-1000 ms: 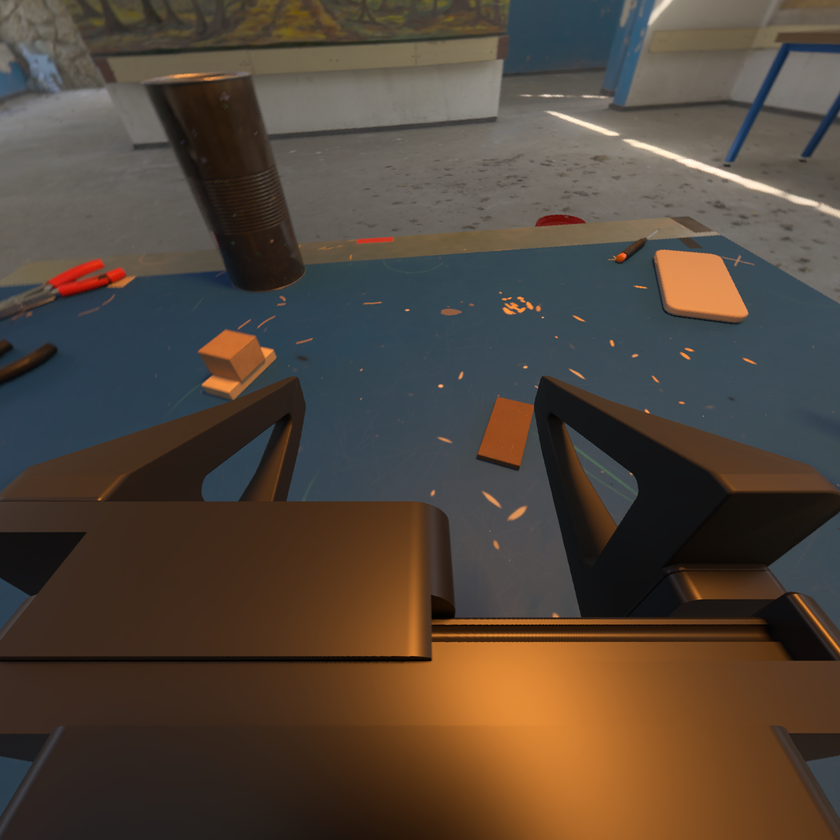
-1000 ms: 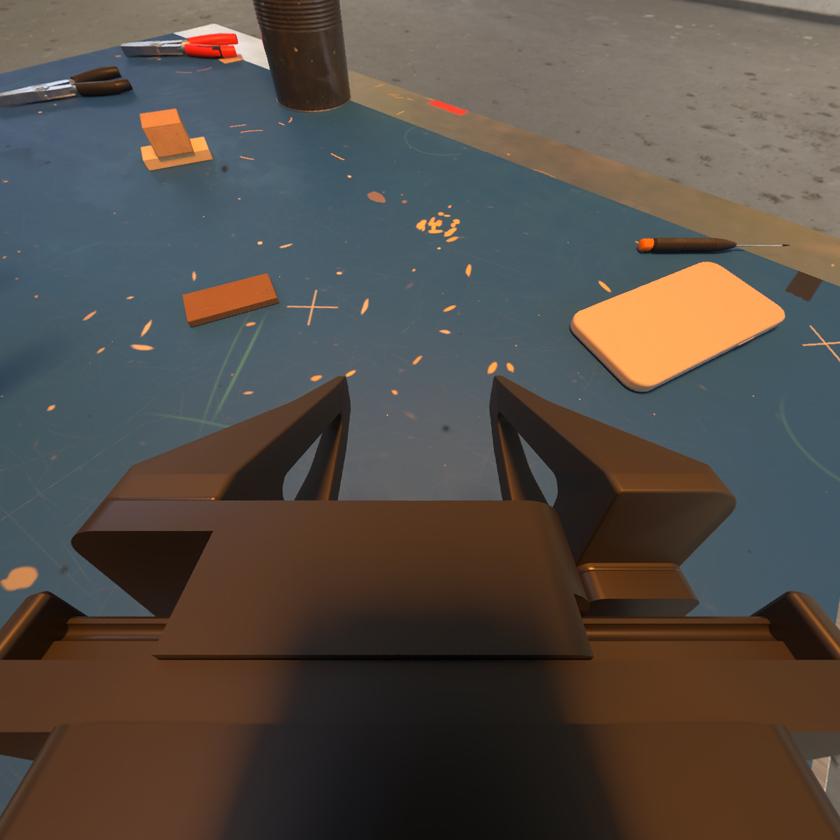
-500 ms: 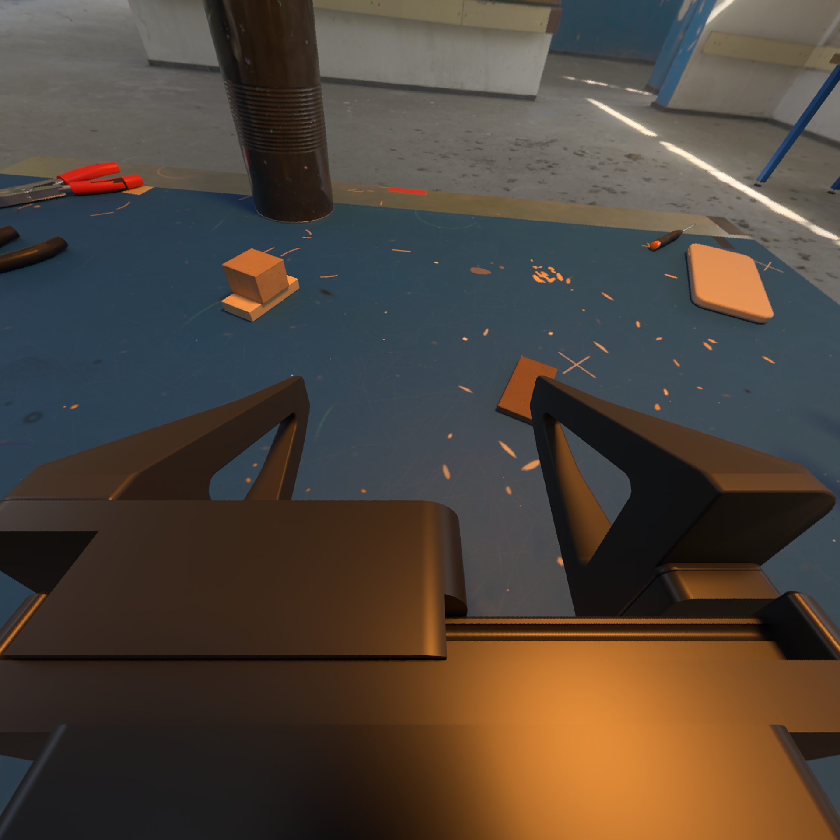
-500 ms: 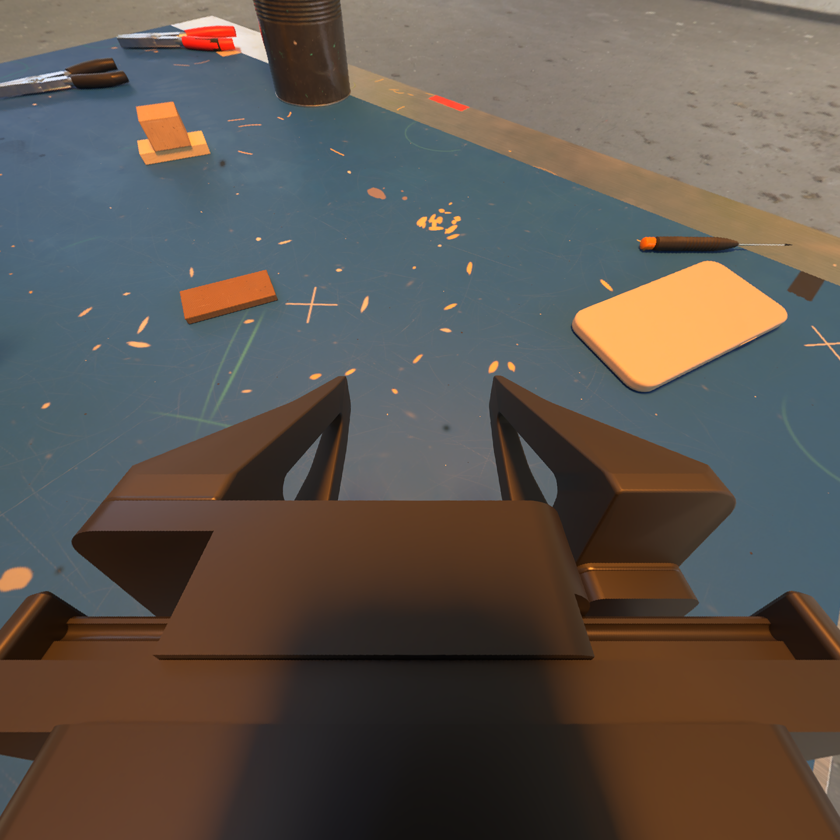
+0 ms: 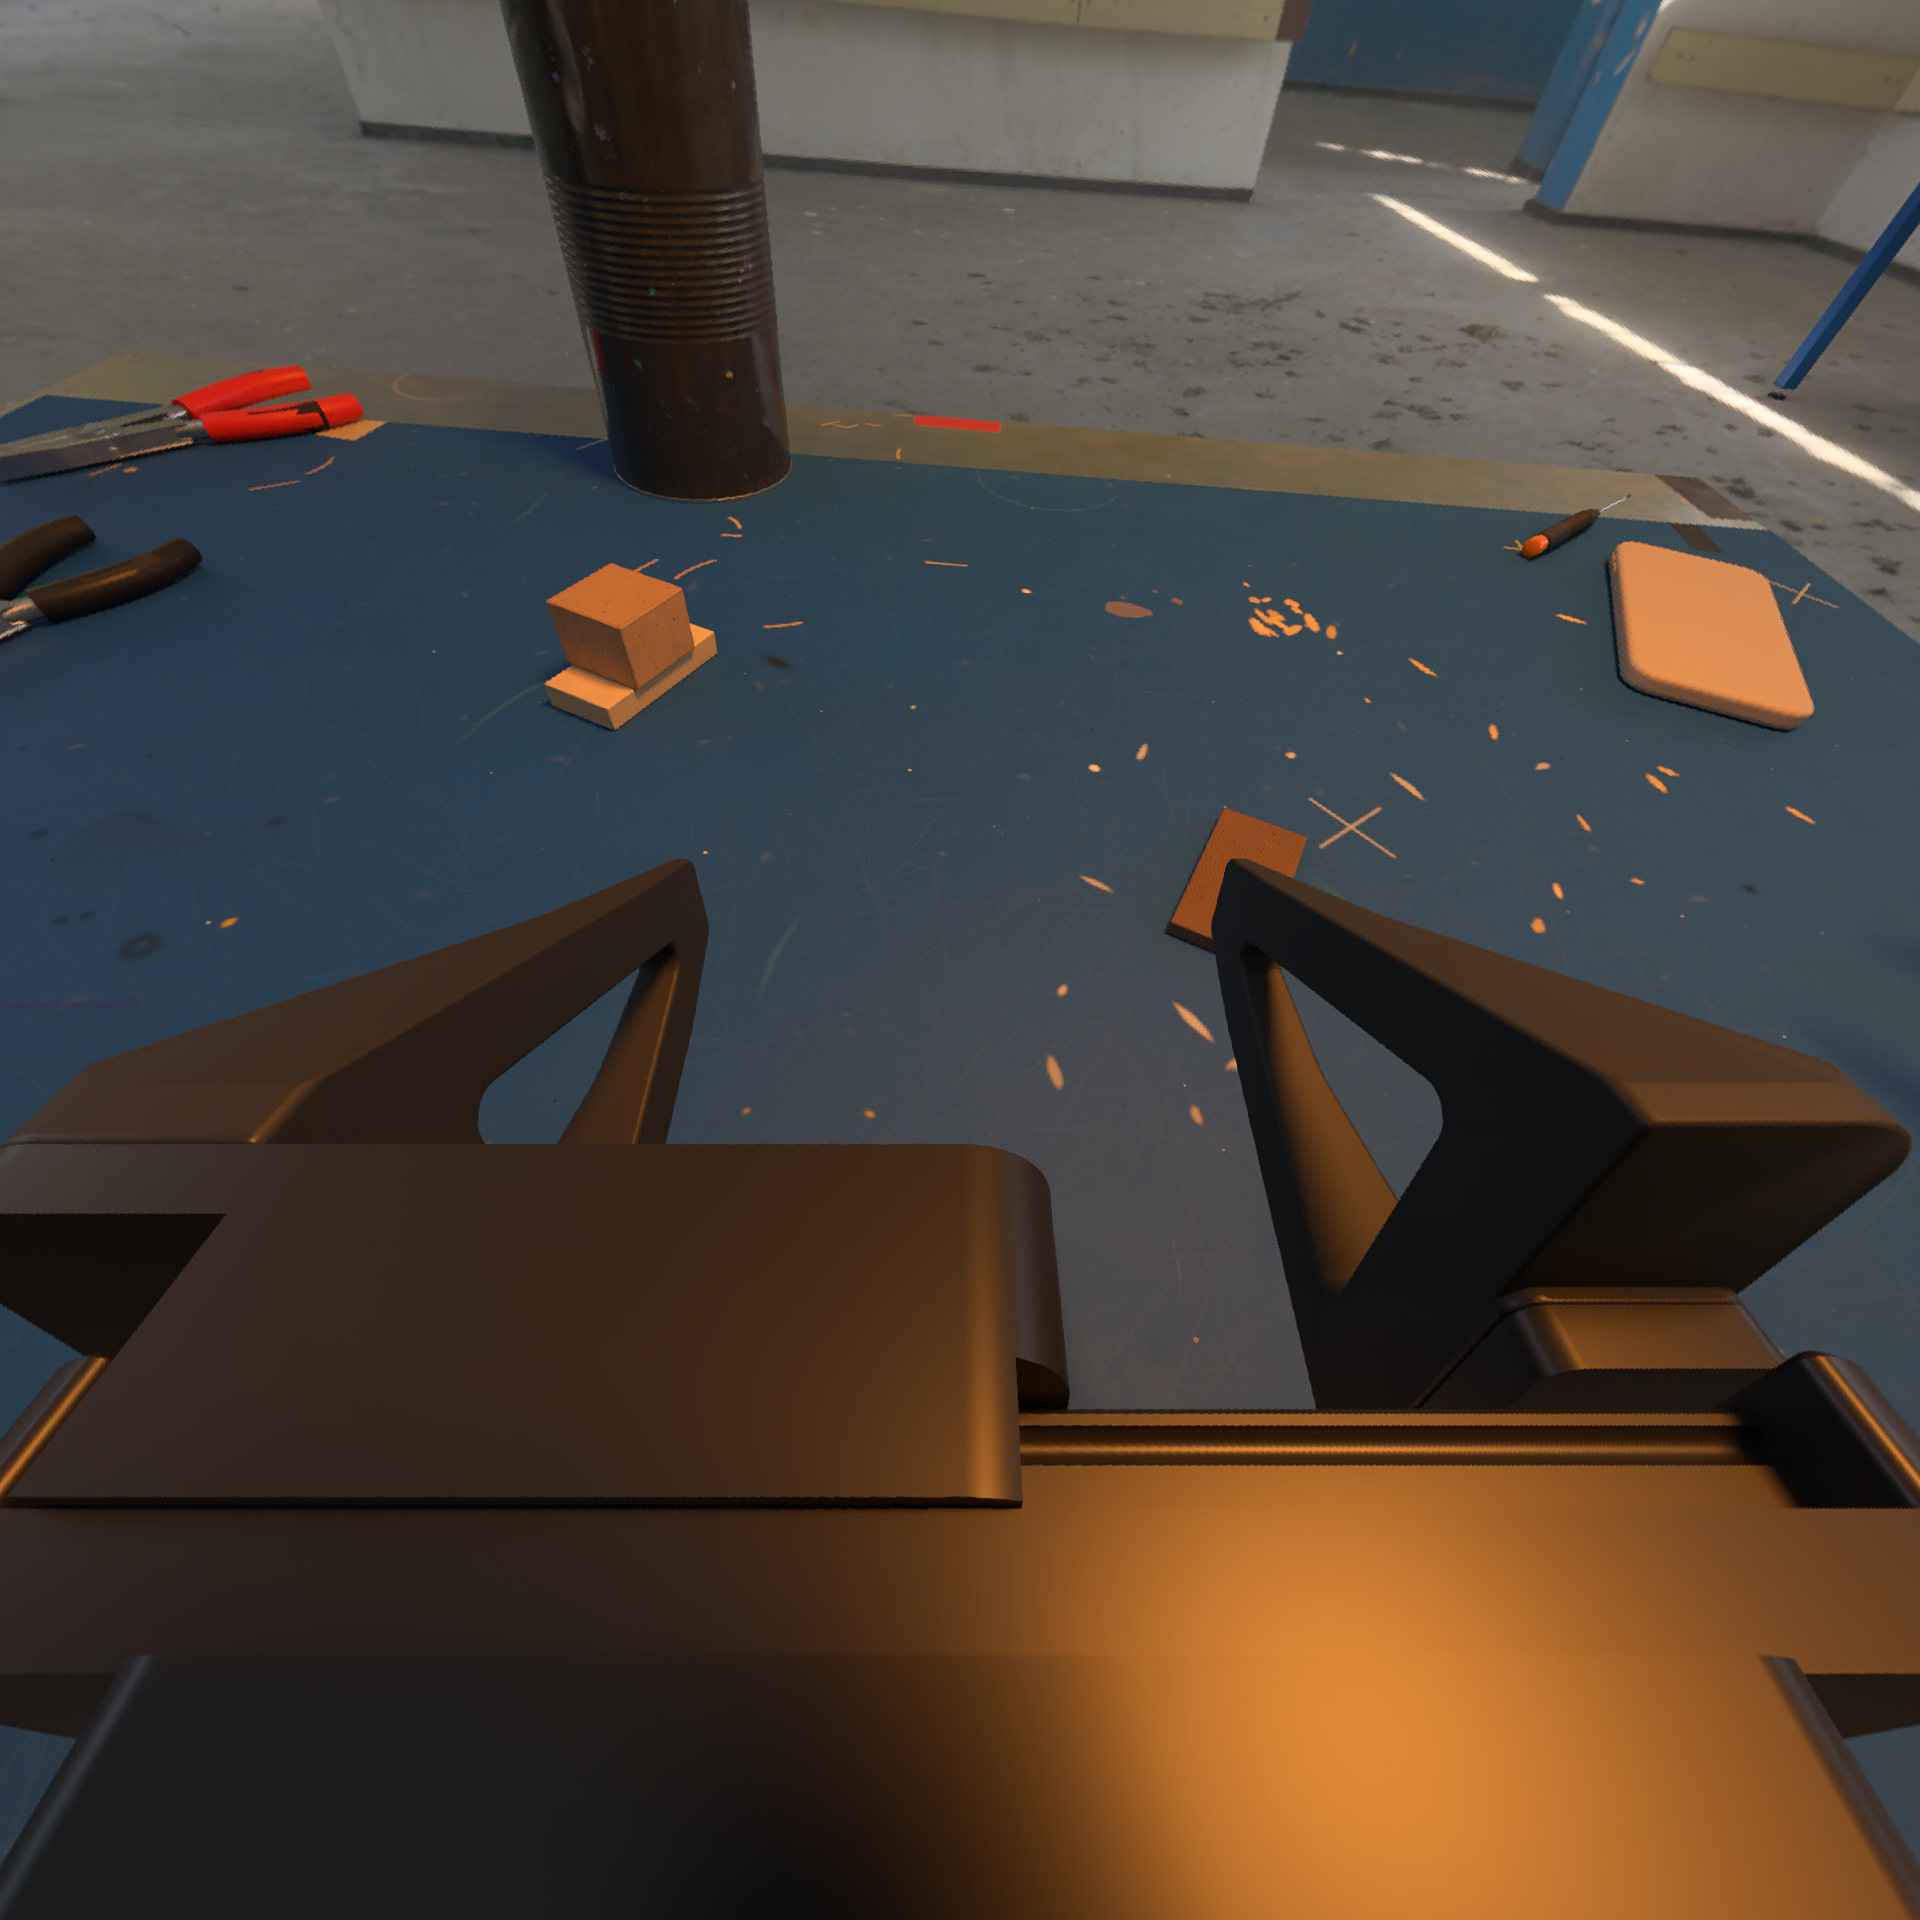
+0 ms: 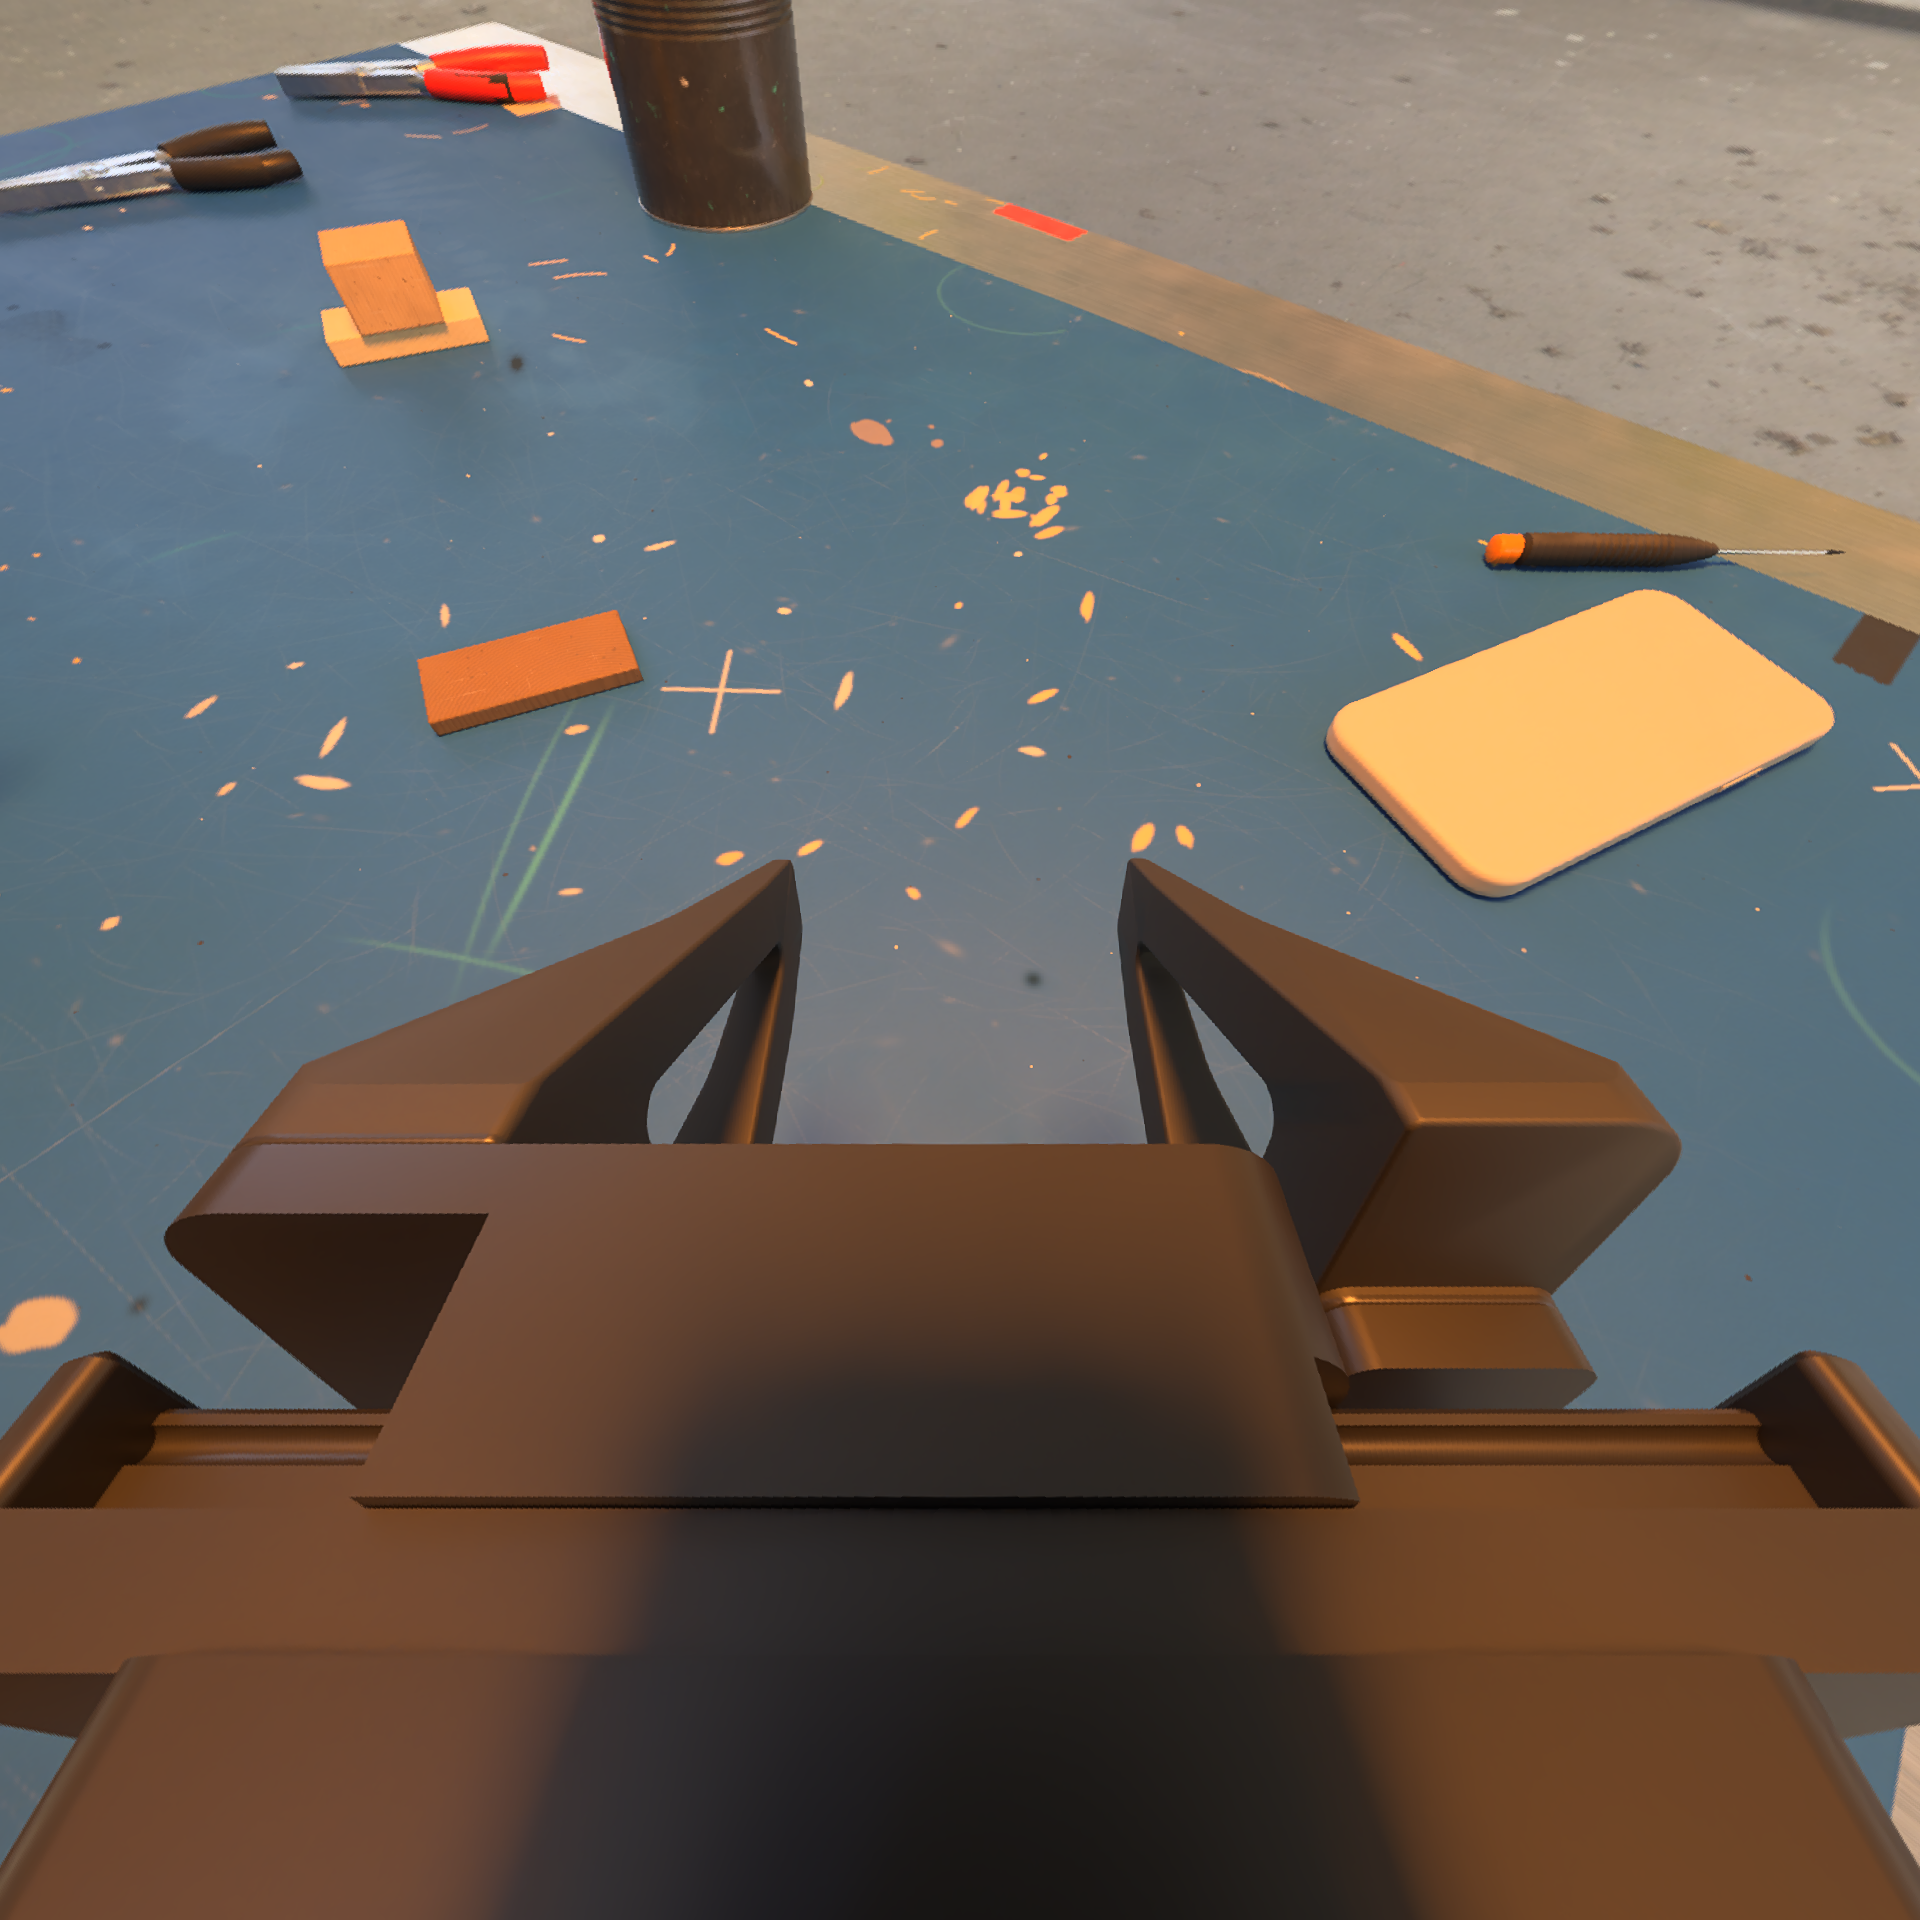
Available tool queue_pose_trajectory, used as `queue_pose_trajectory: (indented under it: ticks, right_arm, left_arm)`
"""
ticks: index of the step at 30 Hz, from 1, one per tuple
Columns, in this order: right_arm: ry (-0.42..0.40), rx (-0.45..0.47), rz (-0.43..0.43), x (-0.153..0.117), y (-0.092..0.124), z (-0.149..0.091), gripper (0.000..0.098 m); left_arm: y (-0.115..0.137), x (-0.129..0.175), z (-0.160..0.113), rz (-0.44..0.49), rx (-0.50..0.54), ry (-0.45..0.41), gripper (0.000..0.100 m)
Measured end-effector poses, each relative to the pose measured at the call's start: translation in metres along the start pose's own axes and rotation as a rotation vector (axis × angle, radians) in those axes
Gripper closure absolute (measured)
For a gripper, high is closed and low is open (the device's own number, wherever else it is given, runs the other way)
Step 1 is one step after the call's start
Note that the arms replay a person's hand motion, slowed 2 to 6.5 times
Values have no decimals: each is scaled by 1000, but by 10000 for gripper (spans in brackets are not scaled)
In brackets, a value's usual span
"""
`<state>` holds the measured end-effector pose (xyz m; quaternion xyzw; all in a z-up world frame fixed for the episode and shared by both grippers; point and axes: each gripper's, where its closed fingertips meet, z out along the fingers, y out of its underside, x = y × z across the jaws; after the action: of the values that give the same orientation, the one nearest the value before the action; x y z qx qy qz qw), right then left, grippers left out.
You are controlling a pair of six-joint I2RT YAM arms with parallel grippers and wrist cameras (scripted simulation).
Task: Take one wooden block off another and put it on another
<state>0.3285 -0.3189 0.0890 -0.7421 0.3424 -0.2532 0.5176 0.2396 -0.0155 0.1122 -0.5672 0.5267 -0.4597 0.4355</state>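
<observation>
A wooden cube (image 5: 621, 620) sits on a pale flat wooden slab (image 5: 623, 691) at the left of the blue table; both also show in the right wrist view, the cube (image 6: 379, 281) on the slab (image 6: 405, 338). A darker flat wooden block (image 5: 1236, 868) lies alone on the table, partly hidden by my left gripper's right finger; it shows whole in the right wrist view (image 6: 528, 670). My left gripper (image 5: 956, 883) is open and empty, above the table, short of the cube. My right gripper (image 6: 961, 883) is open and empty, well clear of all blocks.
A tall dark cylinder (image 5: 665, 260) stands at the table's far edge. Red-handled pliers (image 5: 229, 405) and black-handled pliers (image 5: 94, 582) lie at far left. A rounded pale pad (image 6: 1579, 738) and a small screwdriver (image 6: 1600, 549) lie at right.
The left gripper has tilted and drawn back: the cube on its slab has risen in its view and the dark flat block has slid behind its right finger. The right gripper has barely moved.
</observation>
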Motion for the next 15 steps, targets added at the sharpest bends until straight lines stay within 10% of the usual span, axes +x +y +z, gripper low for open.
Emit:
queue_pose_trajectory:
  ticks: [15]
  right_arm:
    - [-7,-6,-2,-2,2,2,457]
  left_arm:
    - [3,0,2,-10,-21,7,178]
